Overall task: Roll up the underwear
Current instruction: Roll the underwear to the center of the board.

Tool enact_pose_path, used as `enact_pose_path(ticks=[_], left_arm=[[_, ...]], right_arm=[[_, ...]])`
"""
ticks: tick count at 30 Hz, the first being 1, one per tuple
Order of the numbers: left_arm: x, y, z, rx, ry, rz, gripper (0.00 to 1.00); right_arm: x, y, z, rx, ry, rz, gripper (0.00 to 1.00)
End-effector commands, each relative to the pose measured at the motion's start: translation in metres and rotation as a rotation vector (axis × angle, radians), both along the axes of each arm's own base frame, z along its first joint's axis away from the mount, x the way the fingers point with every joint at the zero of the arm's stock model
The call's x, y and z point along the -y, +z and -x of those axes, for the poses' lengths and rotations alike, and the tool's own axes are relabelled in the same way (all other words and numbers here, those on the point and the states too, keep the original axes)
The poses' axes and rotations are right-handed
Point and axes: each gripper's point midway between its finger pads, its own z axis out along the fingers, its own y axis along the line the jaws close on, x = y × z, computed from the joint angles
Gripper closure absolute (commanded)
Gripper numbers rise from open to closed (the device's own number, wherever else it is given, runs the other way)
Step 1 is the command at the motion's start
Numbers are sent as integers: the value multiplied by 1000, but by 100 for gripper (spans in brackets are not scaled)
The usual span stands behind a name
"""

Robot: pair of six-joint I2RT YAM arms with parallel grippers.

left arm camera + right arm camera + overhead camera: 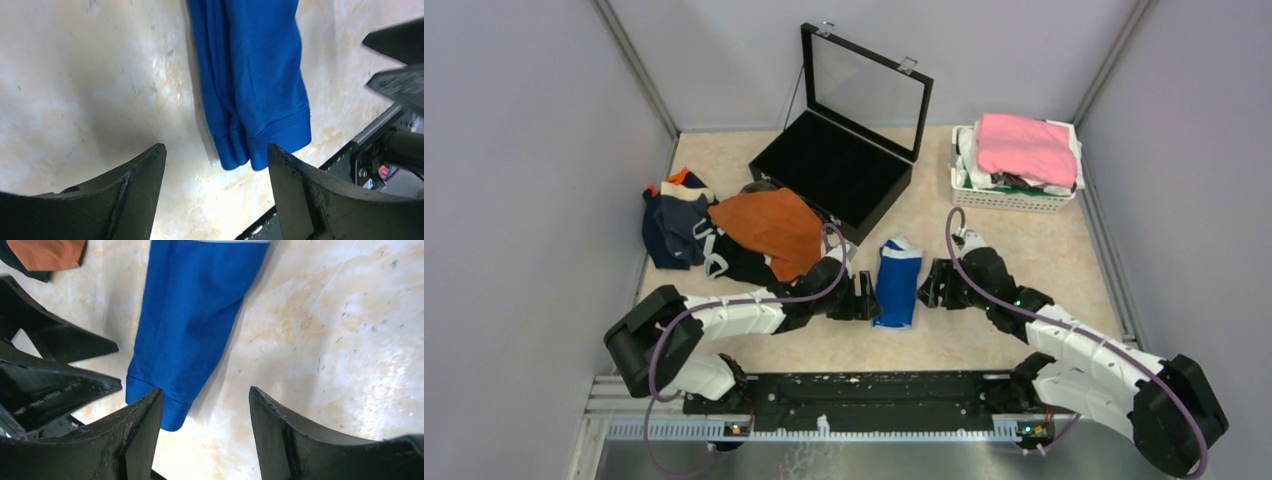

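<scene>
Indoors, mottled beige tabletop (pixel 1064 245), plain grey walls (pixel 524 150), blue underwear (pixel 897 283) lying flat.

Left arm (pixel 724 315), right arm (pixel 1074 345) reach low, jaws apart.

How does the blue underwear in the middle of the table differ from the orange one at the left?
The blue underwear is folded into a narrow strip; the orange underwear lies spread out and crumpled. The blue one lies alone, between the left gripper and the right gripper; the orange one rests on a pile of darker garments. Both are soft cloth, and no gripper holds either.
</scene>
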Motion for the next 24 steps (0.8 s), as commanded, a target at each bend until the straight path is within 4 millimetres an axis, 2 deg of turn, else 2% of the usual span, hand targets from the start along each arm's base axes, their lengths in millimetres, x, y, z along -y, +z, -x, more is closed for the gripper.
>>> enact_pose_path(ticks=[1, 3, 5, 7, 11, 13, 16, 20, 24], left_arm=[[12, 2, 12, -29, 2, 95, 21], [13, -3, 16, -47, 14, 98, 22], [14, -8, 20, -67, 23, 93, 23], [15, -12, 22, -83, 31, 91, 24], [15, -19, 22, -108, 57, 89, 27], [14, -23, 22, -120, 73, 75, 29], [11, -28, 21, -130, 96, 59, 31], [9, -33, 21, -139, 107, 43, 36], [9, -37, 20, -148, 111, 30, 45]], right_arm=[[4, 38, -23, 136, -19, 27, 37], [10, 47, -30, 161, -72, 32, 37], [13, 67, -36, 228, -109, 0, 37], [15, 92, -42, 336, -131, -56, 38], [30, 136, -54, 594, -210, -124, 43], [31, 153, -50, 710, -149, -96, 39], [34, 162, -46, 787, -74, -12, 34], [43, 158, -48, 796, -27, 138, 37], [37, 157, -44, 746, 23, 149, 37]])
